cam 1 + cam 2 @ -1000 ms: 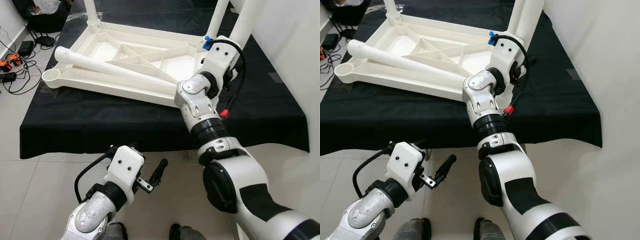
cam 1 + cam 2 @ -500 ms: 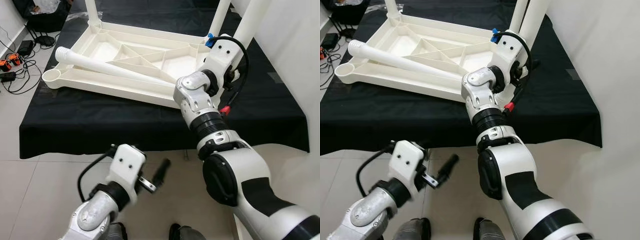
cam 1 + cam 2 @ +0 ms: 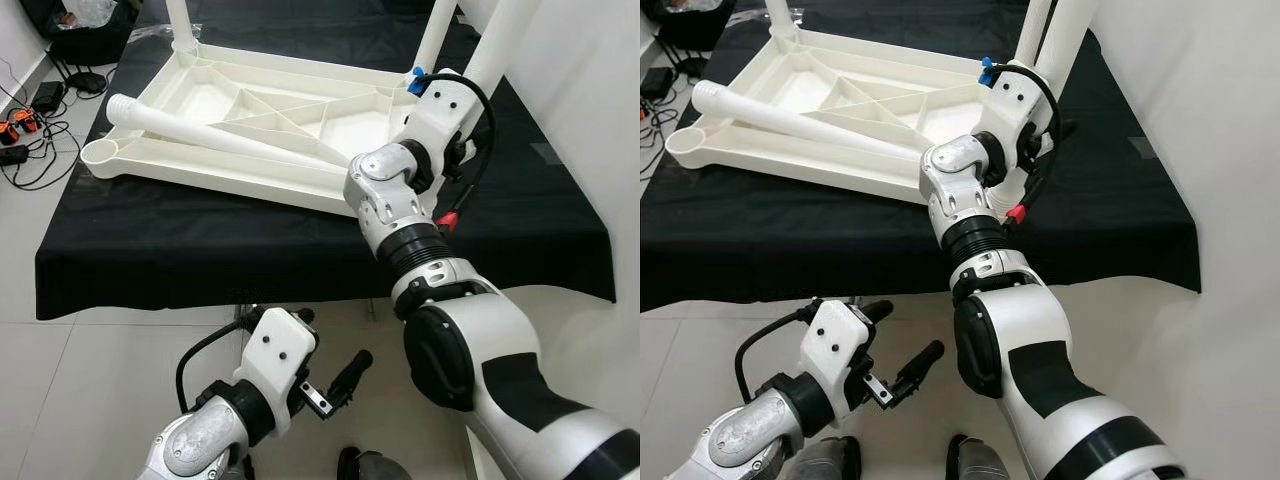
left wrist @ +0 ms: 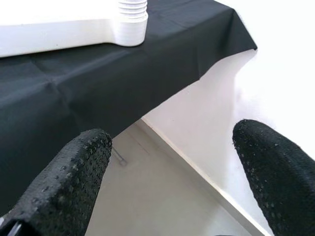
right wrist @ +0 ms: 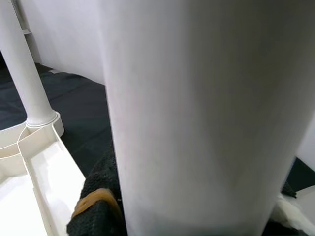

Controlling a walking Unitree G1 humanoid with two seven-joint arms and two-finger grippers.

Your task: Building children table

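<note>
upturned white tabletop (image 3: 250,125) lies on black-draped bench (image 3: 150,250), loose leg (image 3: 220,140) across it; right tool (image 5: 106,206) clamps the near-right upright leg (image 3: 500,45), likely seating it in its socket; left tool (image 3: 340,378) idle low, fingers spread.

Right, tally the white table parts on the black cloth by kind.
Tabletop: 1
Upright legs: 3
Loose leg, lying across the tabletop: 1
Total: 5
</note>
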